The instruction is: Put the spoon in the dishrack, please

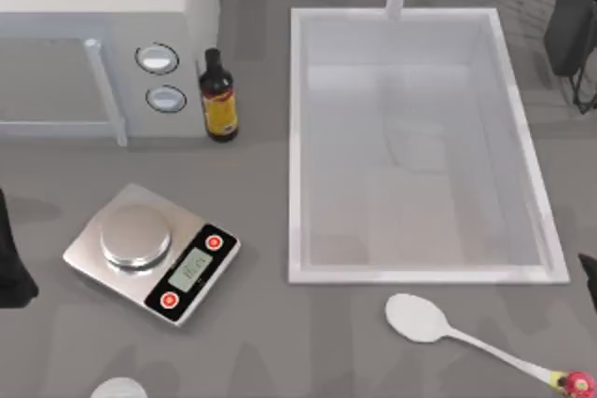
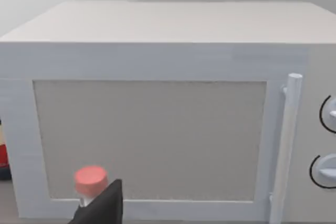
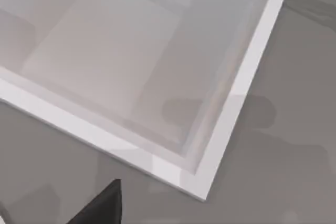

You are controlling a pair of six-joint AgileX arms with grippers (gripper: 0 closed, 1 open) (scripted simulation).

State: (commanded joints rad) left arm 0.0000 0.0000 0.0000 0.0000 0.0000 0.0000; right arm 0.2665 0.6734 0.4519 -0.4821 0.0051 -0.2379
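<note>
At the far left edge of the table the left arm sits parked as a dark shape, and I cannot tell how its pincer stands; its wrist view faces the door of a white microwave, with a pink-capped bottle low in front of it. Just to the right of that arm lies a silver kitchen scale, and beyond it a dark bottle with a yellow label stands beside the microwave's two dials. Further right comes the big white sink, bare inside. The spoon lies flat on the grey table just in front of the sink's near rim, bowl toward the middle, its thin handle running out to the right and ending in a pink-red knob at the lower right corner. The right pincer shows as a dark sliver at the right edge, just above that knob and apart from it; whether it is spread or pressed together I cannot tell. The dishrack stands far beyond it, in the back right corner past the sink. Nothing is gripped, so the task looks to be at the reach step. The next move calls for bringing the right pincer down over the handle, squared across it, closing on the thin shaft, then lifting well above the sink rim before carrying it back to the rack.
</note>
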